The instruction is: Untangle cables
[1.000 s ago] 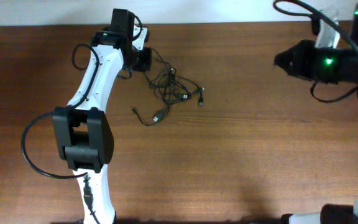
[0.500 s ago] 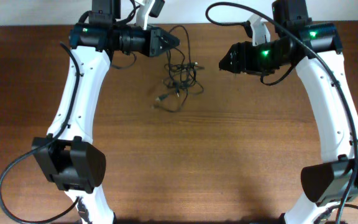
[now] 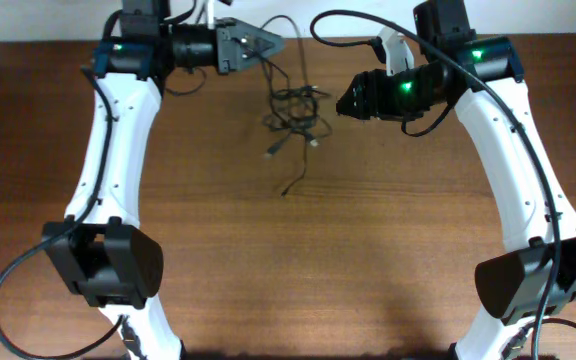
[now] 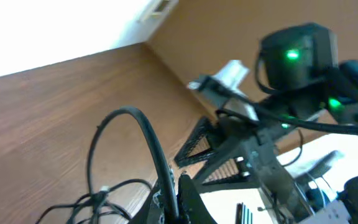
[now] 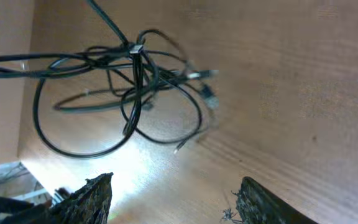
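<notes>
Two claws face each other near the far edge of the counter [image 3: 368,250]. The left claw [image 3: 268,43] is clamped on a strand of the cables [image 3: 293,108], and their knotted bundle sits between the claws, loose plug ends trailing nearer me. The right claw [image 3: 346,102] gapes wide just beside the bundle, gripping nothing.

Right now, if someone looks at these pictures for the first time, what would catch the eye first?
First, the tangle of thin black cables at the far side of the brown table, with one strand trailing toward the middle. Then the grippers flanking it: the left gripper appears to pinch a strand from one side, while the right gripper, jaws open, faces the tangle from the other.
</notes>
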### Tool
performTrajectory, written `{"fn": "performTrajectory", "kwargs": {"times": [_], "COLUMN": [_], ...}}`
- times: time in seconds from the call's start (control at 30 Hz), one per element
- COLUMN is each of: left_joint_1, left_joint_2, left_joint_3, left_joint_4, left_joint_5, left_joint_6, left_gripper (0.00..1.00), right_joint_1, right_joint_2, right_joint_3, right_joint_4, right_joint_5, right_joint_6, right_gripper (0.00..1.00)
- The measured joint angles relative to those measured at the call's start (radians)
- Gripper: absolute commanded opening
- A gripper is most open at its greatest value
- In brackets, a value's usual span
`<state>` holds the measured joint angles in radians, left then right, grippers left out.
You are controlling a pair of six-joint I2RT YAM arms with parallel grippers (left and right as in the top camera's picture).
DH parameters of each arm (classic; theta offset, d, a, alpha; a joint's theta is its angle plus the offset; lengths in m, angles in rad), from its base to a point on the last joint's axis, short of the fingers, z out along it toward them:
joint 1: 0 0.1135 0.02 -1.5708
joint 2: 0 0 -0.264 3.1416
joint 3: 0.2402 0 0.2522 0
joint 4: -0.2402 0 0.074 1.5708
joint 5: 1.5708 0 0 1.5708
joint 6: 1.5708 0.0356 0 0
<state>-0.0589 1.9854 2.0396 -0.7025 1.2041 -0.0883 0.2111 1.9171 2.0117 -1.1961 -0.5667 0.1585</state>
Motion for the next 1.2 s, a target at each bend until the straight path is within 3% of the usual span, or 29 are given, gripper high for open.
{"fn": "performTrajectory", "kwargs": {"times": [0.3,0.7,0.9,1.07,1.2], "left_joint_1": [-0.025,-0.07,-0.164,-0.224,-0.213], "left_joint_2": [0.0,0.0,0.0,0.0,0.001], "left_joint_3": [0.0,0.0,0.0,0.0,0.0], "left_joint_4": [-0.053,-0.05,-0.05,-0.05,-0.05], "left_joint_5": [0.046,0.164,0.18,0.156,0.139], "left_joint_6": [-0.011,-0.026,-0.026,-0.033,-0.034], "left_gripper": [0.0,0.0,0.0,0.0,0.0], "right_joint_1": [0.02,0.054,0.055,0.037,-0.048], "right_joint_2": [0.001,0.018,0.024,0.046,0.046], "right_joint_3": [-0.001,-0.001,-0.001,-0.001,0.0], "right_joint_4": [0.296,0.361,0.405,0.399,0.311], "right_joint_5": [-0.07,-0.031,0.023,0.12,0.158], "right_joint_6": [0.019,0.131,0.213,0.306,0.333], "right_gripper": [0.66,0.66,0.65,0.5,0.44]}}
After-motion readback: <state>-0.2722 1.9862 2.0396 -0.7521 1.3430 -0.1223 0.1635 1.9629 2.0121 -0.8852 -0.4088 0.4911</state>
